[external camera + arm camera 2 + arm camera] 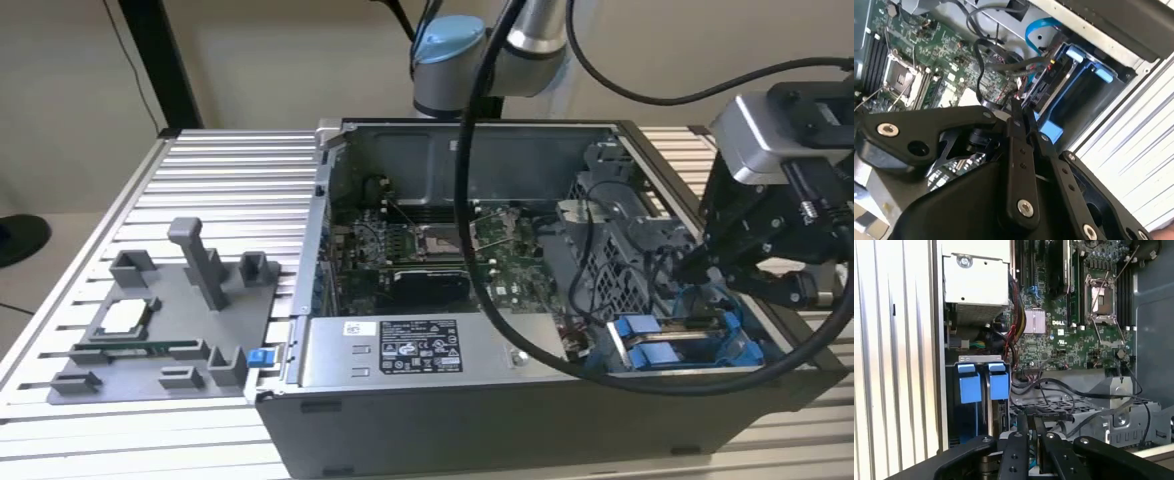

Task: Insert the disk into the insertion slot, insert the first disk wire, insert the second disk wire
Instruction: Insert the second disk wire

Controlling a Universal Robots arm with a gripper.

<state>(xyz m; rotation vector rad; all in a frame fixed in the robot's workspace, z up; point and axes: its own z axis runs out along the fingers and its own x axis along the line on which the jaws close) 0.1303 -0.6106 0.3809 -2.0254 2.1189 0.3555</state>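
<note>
Blue plastic marks the spot: the disk (1054, 90) sits in its blue carrier, already down in the insertion slot (687, 340) at the front corner of the open computer case (400, 420), on the exterior view's right. The gripper (1021, 112) hangs right over that bay, its black fingers (1016, 150) pressed close together with barely a gap. Whether something thin, a wire end perhaps, is pinched between them cannot be told. In the second wrist view the fingertips point straight at the disk's connector edge, just beside the dark cables (1004, 65) looping off the motherboard (1074, 335). The disk's long axis runs away from the fingertips, deeper into the bay. Beside it, the power supply (400, 350) lies along the case's front edge.
</note>
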